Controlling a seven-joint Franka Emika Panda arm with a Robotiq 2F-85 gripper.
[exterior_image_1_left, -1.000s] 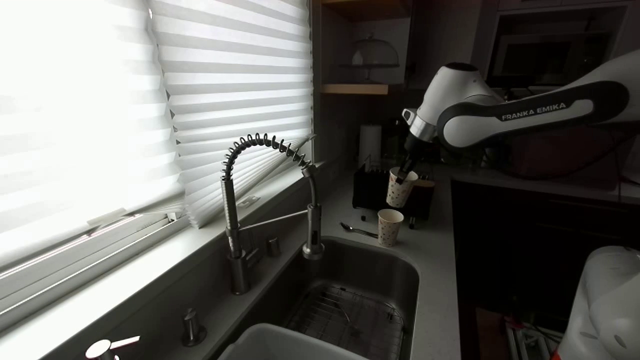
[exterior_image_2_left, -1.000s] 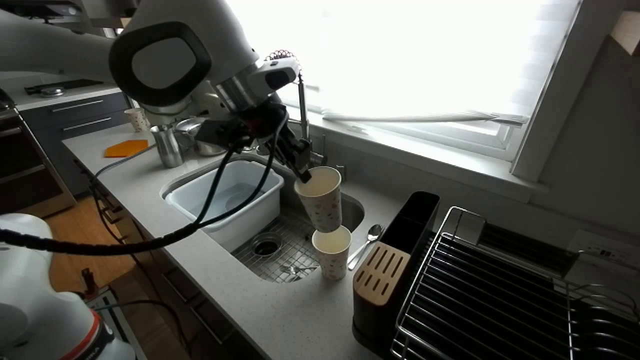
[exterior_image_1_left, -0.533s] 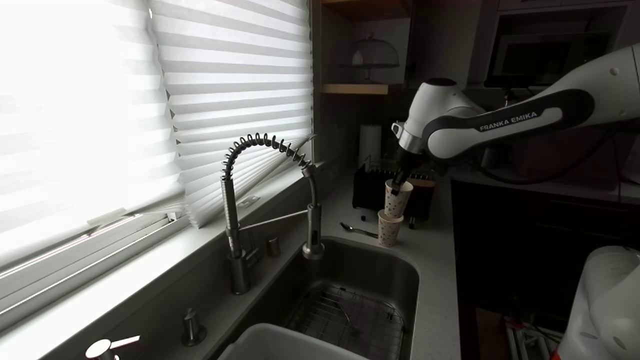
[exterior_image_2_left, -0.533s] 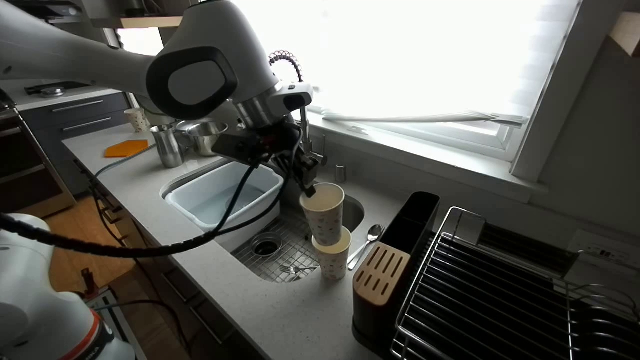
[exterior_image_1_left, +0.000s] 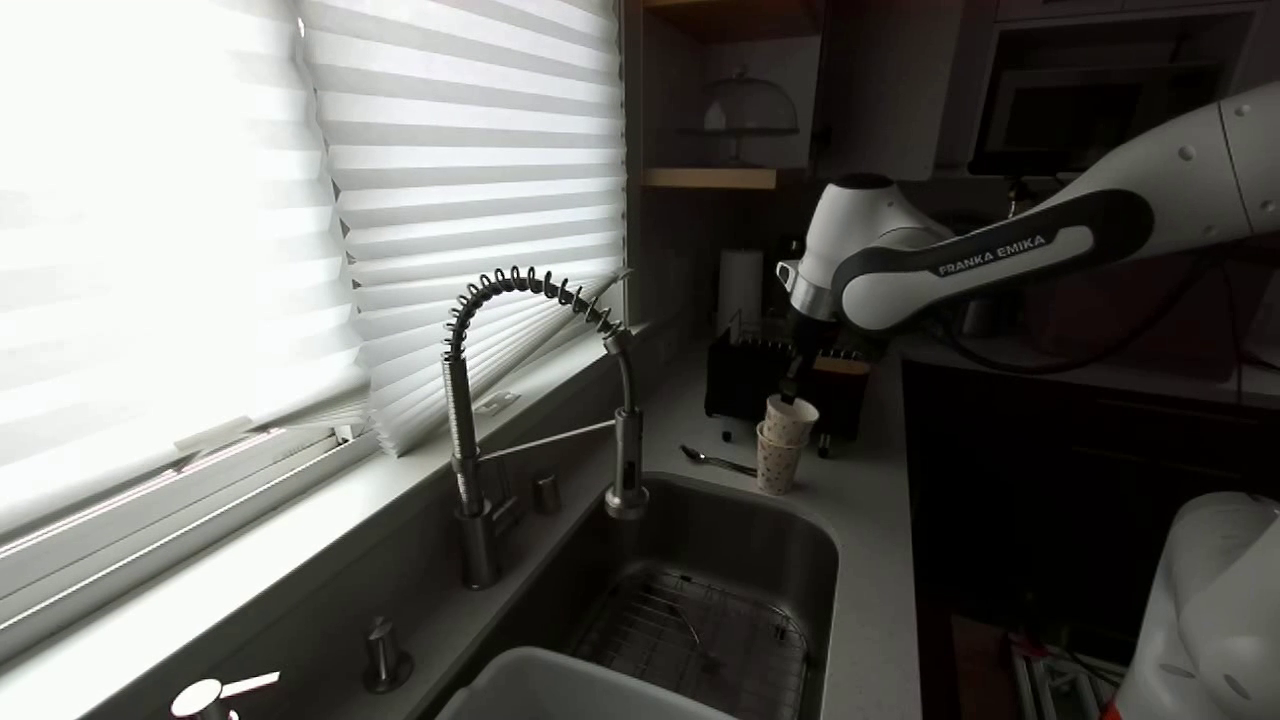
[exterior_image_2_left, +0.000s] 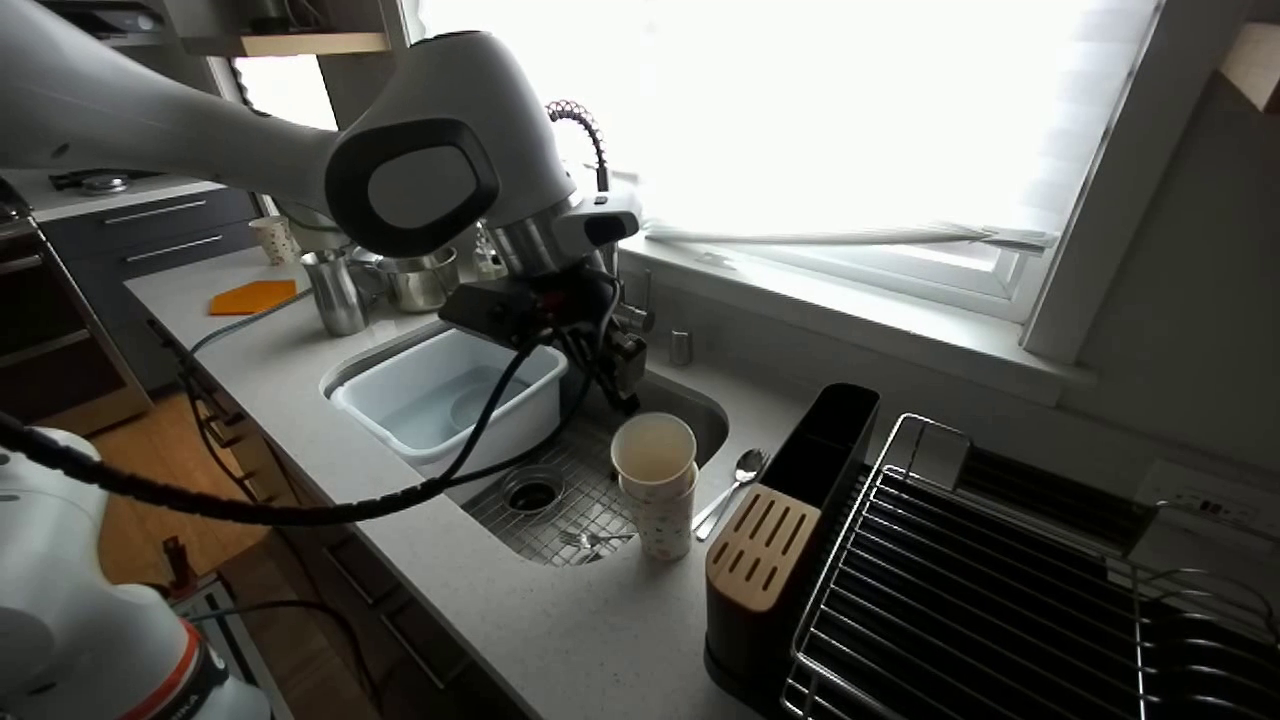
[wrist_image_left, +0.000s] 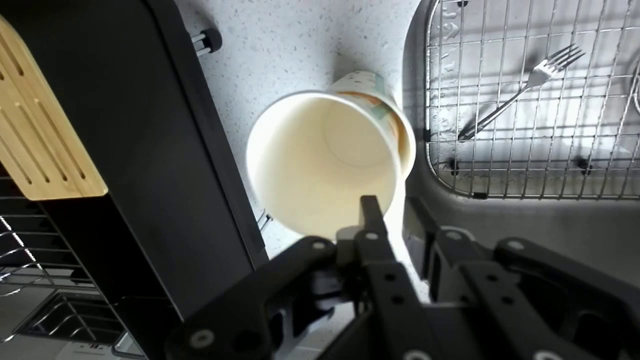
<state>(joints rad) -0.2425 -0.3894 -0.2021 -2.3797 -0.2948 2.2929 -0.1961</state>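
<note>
Two speckled paper cups stand by the sink corner. The upper cup (exterior_image_1_left: 791, 424) sits partly inside the lower cup (exterior_image_1_left: 777, 472), tilted a little; in an exterior view the upper cup (exterior_image_2_left: 652, 462) rises above the lower cup (exterior_image_2_left: 665, 528). In the wrist view the upper cup's mouth (wrist_image_left: 320, 155) faces me and the lower cup (wrist_image_left: 364, 83) shows behind it. My gripper (wrist_image_left: 391, 200) is open, fingers apart, with the cup's rim line passing between the fingertips. In both exterior views the gripper (exterior_image_1_left: 788, 394) (exterior_image_2_left: 626, 402) is just above the rim; contact cannot be told.
The sink (exterior_image_1_left: 830, 560) with a wire grid and a fork (wrist_image_left: 540, 75) lies beside the cups. A white tub (exterior_image_2_left: 500, 430) stands in it. A black caddy with wooden top (exterior_image_2_left: 760, 545), dish rack (exterior_image_2_left: 960, 590), spoon (exterior_image_2_left: 748, 464) and faucet (exterior_image_1_left: 460, 400) are near.
My gripper has moved down and opened. The upper cup, earlier held above the lower cup, has gone down into it and is let go. The lower cup has stayed in place.
</note>
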